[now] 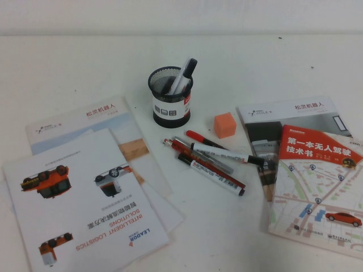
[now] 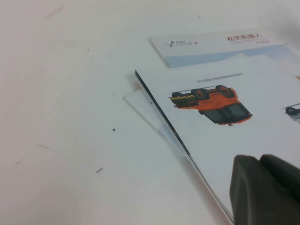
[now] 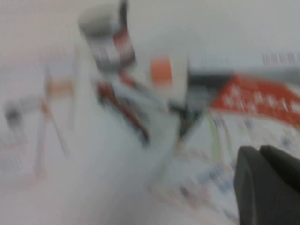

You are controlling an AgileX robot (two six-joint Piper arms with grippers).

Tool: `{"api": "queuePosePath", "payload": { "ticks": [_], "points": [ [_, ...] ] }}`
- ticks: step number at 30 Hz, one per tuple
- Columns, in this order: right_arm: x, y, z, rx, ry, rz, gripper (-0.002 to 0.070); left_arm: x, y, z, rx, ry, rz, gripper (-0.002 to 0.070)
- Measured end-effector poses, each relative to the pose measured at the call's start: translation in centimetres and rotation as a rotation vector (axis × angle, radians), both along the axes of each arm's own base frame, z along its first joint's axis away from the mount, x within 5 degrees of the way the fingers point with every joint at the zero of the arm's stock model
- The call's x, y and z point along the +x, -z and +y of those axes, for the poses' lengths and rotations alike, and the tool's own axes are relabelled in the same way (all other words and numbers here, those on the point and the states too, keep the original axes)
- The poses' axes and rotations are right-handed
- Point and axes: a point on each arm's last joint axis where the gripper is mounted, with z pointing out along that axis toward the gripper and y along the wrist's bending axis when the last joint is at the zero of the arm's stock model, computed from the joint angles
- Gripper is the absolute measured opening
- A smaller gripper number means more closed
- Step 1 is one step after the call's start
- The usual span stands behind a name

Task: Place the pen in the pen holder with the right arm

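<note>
Nearest, spread brochures (image 1: 85,198) and, right, a map booklet (image 1: 317,187); mid-table, a mesh pen holder (image 1: 172,96) already containing one marker, with loose pens (image 1: 212,164) fanned just beside its base, apart from an orange eraser (image 1: 224,124). Likely light, rigid, smooth-barrelled and prone to rolling, so best pinched mid-barrel across the width. Left gripper (image 2: 265,187) over brochures, right gripper (image 3: 267,183) off by the booklet; both closed.

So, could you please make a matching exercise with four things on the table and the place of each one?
Things:
1. pen holder
2. orange cube
3. loose pens
4. map book

Places:
A. robot's right side of the table
B. in front of the holder
C. behind the loose pens
D. between holder and map book

Pairs: 1-C, 2-D, 3-B, 4-A

Both pincers are absent from the high view.
</note>
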Motion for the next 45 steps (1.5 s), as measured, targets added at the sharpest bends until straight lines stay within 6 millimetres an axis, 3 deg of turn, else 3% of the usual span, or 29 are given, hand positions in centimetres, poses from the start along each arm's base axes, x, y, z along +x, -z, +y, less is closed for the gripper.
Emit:
{"api": "queuePosePath", "payload": {
  "ticks": [5,9,12,16,20,27,35,45],
  "points": [
    [3.1,-4.1,-0.2,-0.300,-0.120,0.282,-0.0020,0.0,0.0,0.0,0.000,0.000,0.000,-0.0002],
    [5.8,-6.7,0.3,-0.320,-0.183,0.347,-0.0020,0.0,0.0,0.0,0.000,0.000,0.000,-0.0002],
    [7.9,-7.2,1.2,-0.271,-0.255,0.453,-0.0020,0.0,0.0,0.0,0.000,0.000,0.000,-0.0003],
    [10.6,-6.3,2.6,-0.284,-0.359,0.620,-0.0020,0.0,0.0,0.0,0.000,0.000,0.000,-0.0003],
    [12.5,-4.7,5.1,-0.415,-0.405,0.731,-0.0020,0.0,0.0,0.0,0.000,0.000,0.000,-0.0002],
    [15.8,-1.8,11.5,-0.735,-0.469,0.792,-0.0020,0.0,0.0,0.0,0.000,0.000,0.000,-0.0002],
    [21.5,0.0,17.0,-0.743,-0.539,0.804,-0.0020,0.0,0.0,0.0,0.000,0.000,0.000,-0.0002],
    [26.3,3.0,21.2,-0.730,-0.607,0.804,0.0011,0.0,0.0,0.0,0.000,0.000,0.000,-0.0003]
  ]
}}
